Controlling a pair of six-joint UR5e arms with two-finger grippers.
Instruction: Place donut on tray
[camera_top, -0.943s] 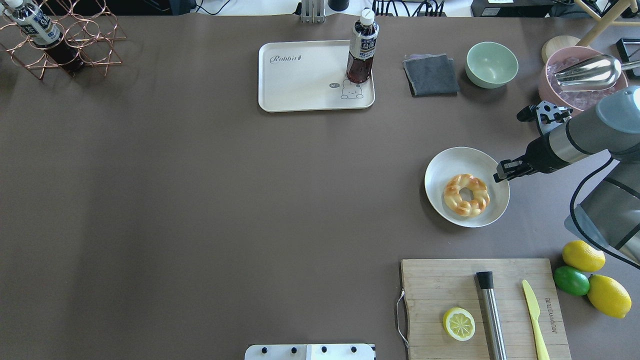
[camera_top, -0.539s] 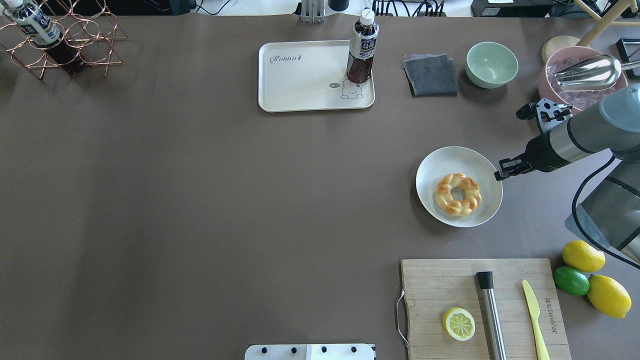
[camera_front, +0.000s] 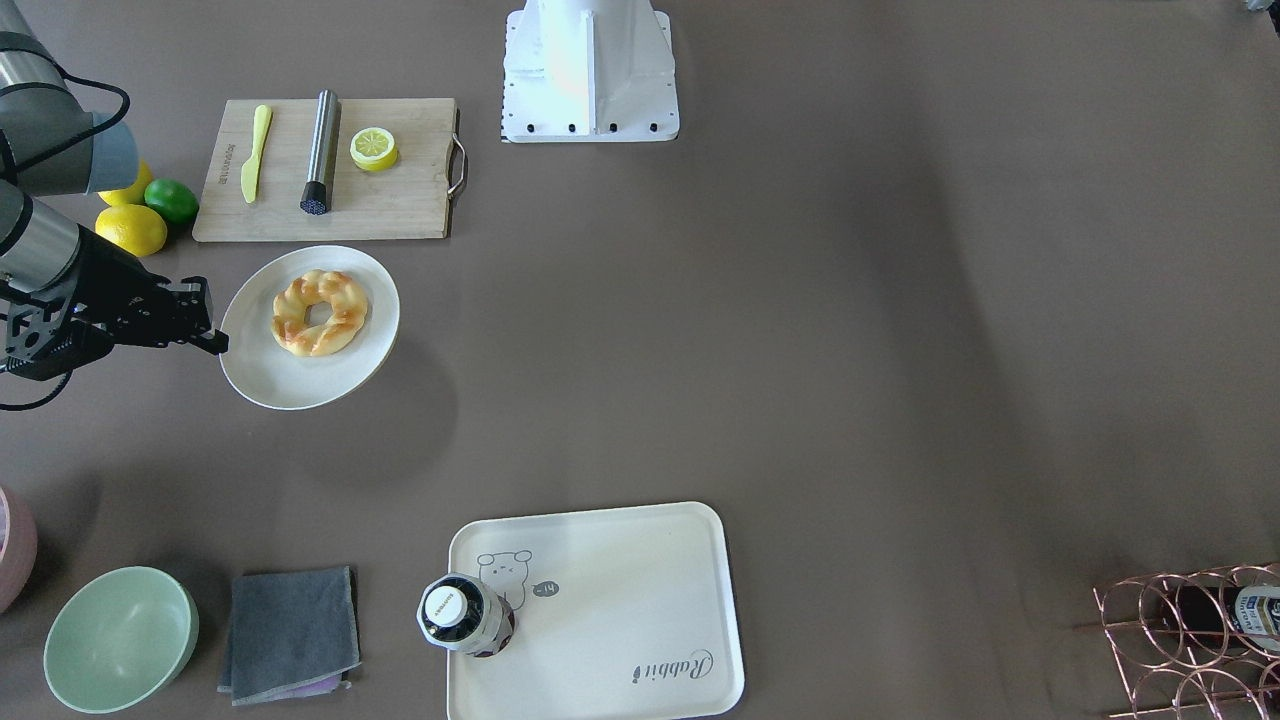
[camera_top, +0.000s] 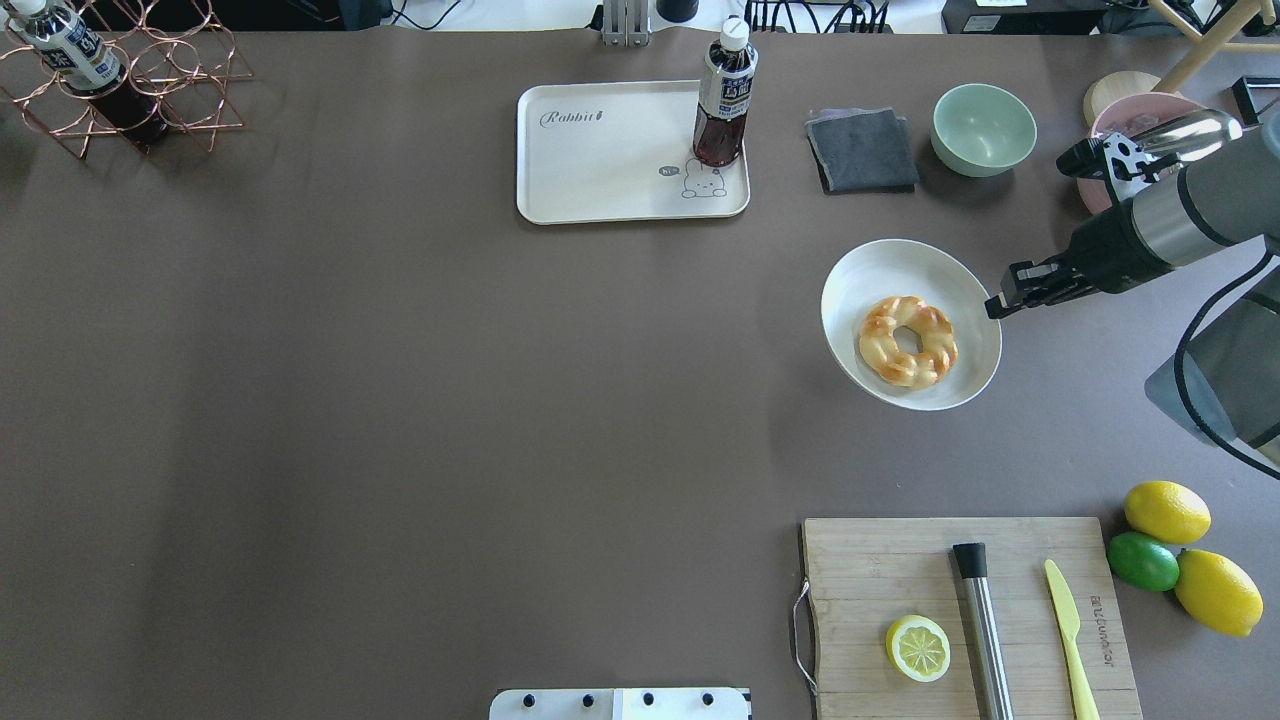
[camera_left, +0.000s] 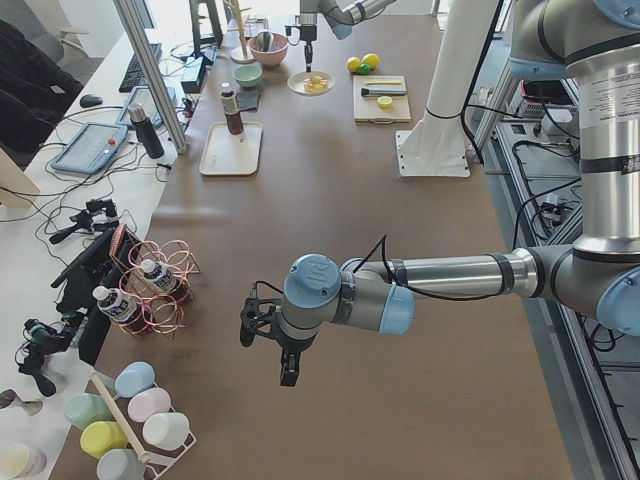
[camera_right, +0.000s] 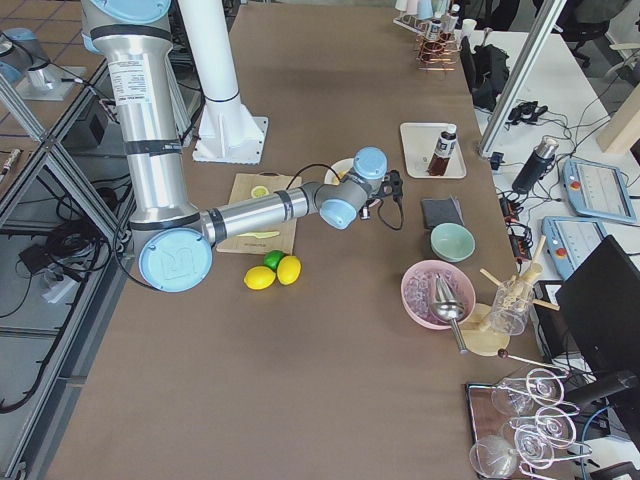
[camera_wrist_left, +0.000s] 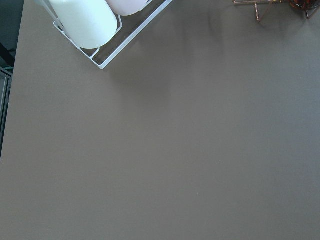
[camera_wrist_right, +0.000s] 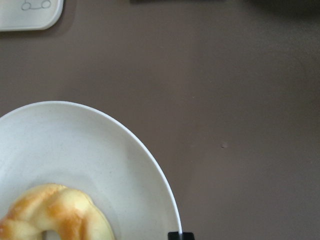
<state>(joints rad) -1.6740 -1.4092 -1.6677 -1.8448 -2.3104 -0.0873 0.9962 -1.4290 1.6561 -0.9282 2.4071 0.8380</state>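
Brown counter (camera_top: 400, 400) lies below your right fingers (camera_top: 1000, 303), pinching the rim of the round off-white plate (camera_top: 880, 270); the braided golden donut (camera_top: 907, 341) sits just beyond them. Carry it level toward the cream rectangular tray (camera_top: 600, 160), far beyond

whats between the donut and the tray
Bare table, apart from the plate rim around the donut. The overhead view shows it plainly; the bottle stands on the tray itself, and the cloth lies off to the side.
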